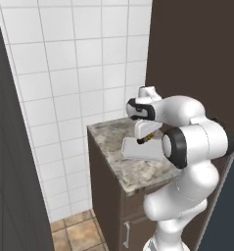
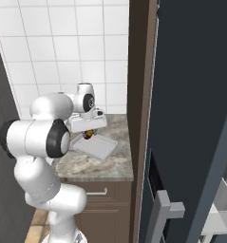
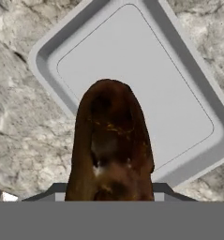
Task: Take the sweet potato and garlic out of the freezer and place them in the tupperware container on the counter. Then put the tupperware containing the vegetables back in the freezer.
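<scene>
The sweet potato (image 3: 111, 140), a dark reddish-brown elongated lump, hangs from my gripper (image 1: 144, 138), which is shut on it. Its tip points down over the tupperware container (image 3: 146, 84), a shallow pale grey tray lying on the counter (image 1: 113, 135). From the base views the sweet potato (image 2: 88, 134) sits just above the far part of the tupperware container (image 2: 99, 147), a short gap apart. The potato hides the fingertips in the hand view. The freezer (image 2: 195, 118) stands at the right with its door swung out. The garlic is out of view.
A white tiled wall backs the counter (image 2: 86, 166). A tall dark brown panel (image 2: 138, 95) rises between counter and freezer. The freezer door's grey bar handle (image 2: 165, 209) and a white door bin (image 2: 219, 209) jut out at lower right. Dark cabinet fronts (image 1: 108, 196) drop below the counter.
</scene>
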